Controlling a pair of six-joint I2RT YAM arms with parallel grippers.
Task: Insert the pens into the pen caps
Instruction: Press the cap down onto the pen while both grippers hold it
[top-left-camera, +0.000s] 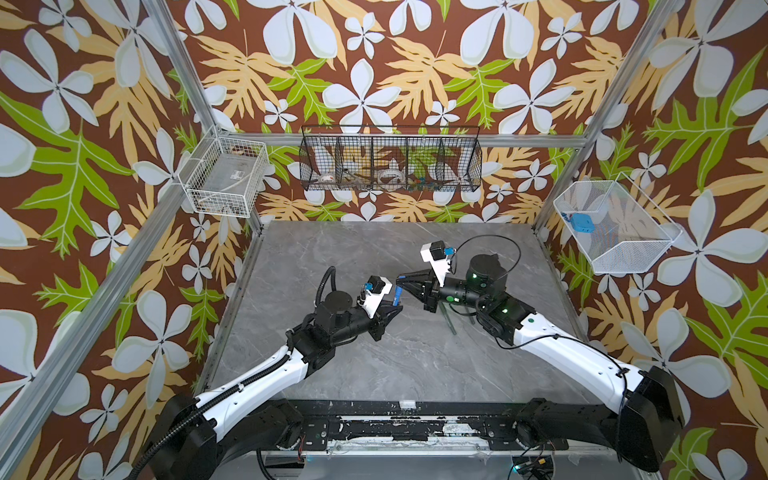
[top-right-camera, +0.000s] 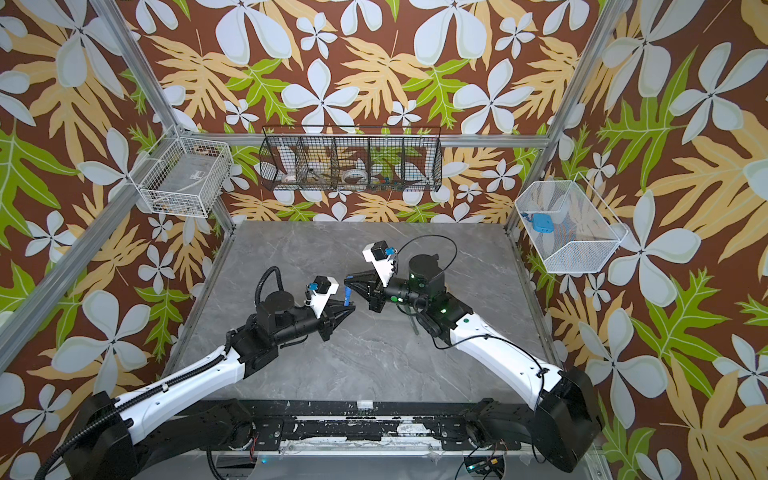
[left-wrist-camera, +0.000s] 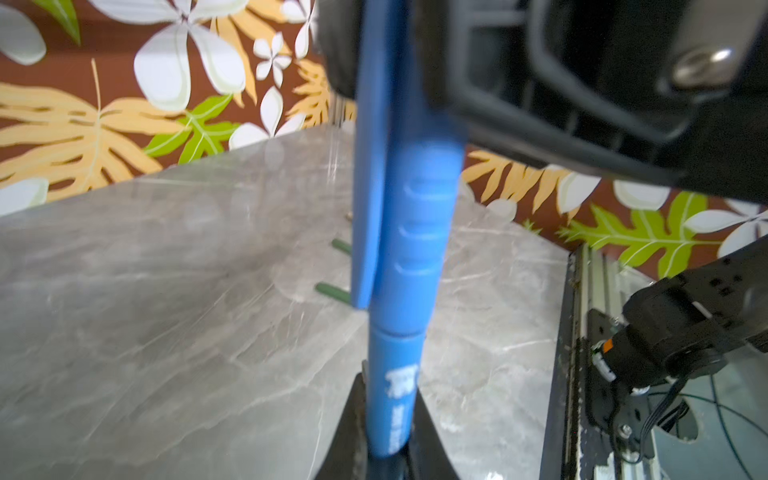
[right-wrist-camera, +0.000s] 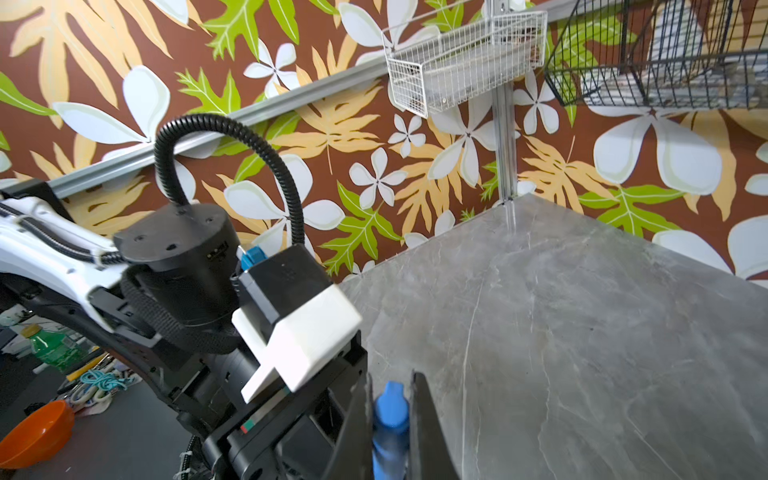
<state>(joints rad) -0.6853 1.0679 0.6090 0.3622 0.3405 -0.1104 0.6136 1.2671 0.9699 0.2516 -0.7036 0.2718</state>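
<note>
Your left gripper clamped on thin blue plastic pen, your right gripper clamped on ribbed blue clip cap, cap fitted over pen end, both held mid-air above grey marbled tabletop

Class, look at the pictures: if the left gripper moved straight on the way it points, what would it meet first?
The left gripper would probably meet nothing close, only open air; the blue cap is seated over the blue pen it grips; the right gripper holds that cap above the left gripper's fingers.

White arms, black joints, perhaps green lights
</note>
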